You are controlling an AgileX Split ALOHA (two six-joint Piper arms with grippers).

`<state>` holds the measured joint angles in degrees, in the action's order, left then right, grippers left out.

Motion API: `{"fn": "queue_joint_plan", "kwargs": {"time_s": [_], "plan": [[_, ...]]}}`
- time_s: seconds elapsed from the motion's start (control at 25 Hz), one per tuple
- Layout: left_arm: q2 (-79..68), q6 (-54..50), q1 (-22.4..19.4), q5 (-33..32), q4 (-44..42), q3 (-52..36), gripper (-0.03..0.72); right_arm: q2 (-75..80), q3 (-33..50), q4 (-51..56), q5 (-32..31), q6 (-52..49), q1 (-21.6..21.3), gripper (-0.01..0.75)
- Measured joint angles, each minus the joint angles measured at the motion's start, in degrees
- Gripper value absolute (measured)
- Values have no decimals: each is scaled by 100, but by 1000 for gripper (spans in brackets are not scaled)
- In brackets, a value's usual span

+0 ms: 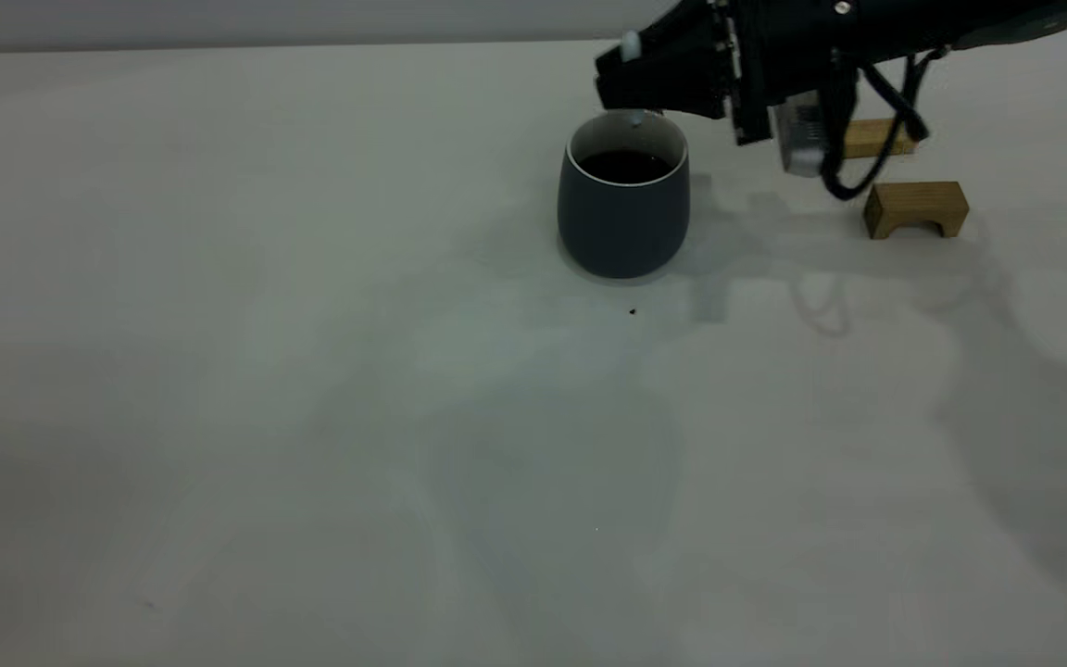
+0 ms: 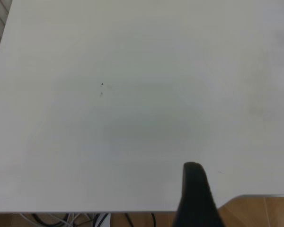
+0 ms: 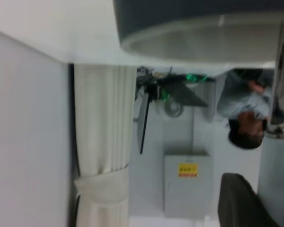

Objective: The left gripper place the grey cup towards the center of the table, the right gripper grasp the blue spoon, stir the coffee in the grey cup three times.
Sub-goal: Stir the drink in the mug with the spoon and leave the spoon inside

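The grey cup (image 1: 623,222) stands upright near the middle of the table (image 1: 311,389), holding dark coffee (image 1: 624,167). My right gripper (image 1: 626,83) hovers just above and behind the cup's rim, shut on the blue spoon (image 1: 630,44), which hangs nearly upright. Its metal end reaches the cup's far rim; whether it touches the coffee I cannot tell. In the right wrist view the spoon's pale handle (image 3: 274,179) lies beside the black finger (image 3: 239,201), and the cup rim (image 3: 189,45) is close. The left gripper (image 2: 195,189) hangs over the table's edge (image 2: 132,118), away from the cup.
Two tan wooden blocks lie right of the cup, an arch-shaped block (image 1: 916,208) and a flat block (image 1: 876,137) behind it. A dark speck (image 1: 632,311) marks the table before the cup. The right wrist view shows a person (image 3: 248,113), a curtain (image 3: 104,142) and a grey cabinet (image 3: 187,184).
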<state>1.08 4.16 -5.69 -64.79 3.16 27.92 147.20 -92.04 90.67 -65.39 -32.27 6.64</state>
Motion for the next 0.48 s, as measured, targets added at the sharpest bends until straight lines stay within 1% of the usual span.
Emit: {"fn": "queue_joint_plan", "kwargs": {"time_s": [0.12, 0.16, 0.24, 0.36, 0.44, 0.48], "plan": [[0, 0, 0, 0, 0, 0, 585, 0, 0, 652, 32, 0, 165, 128], [0, 0, 0, 0, 0, 0, 585, 0, 0, 807, 135, 0, 216, 128], [0, 0, 0, 0, 0, 0, 585, 0, -6, 939, 450, -5, 268, 128], [0, 0, 0, 0, 0, 0, 585, 0, -6, 986, 1139, -5, 258, 128], [0, 0, 0, 0, 0, 0, 585, 0, -6, 980, 1357, 1, 207, 128], [0, 0, 0, 0, 0, 0, 585, 0, -6, 923, 1360, 1, 171, 128]]}}
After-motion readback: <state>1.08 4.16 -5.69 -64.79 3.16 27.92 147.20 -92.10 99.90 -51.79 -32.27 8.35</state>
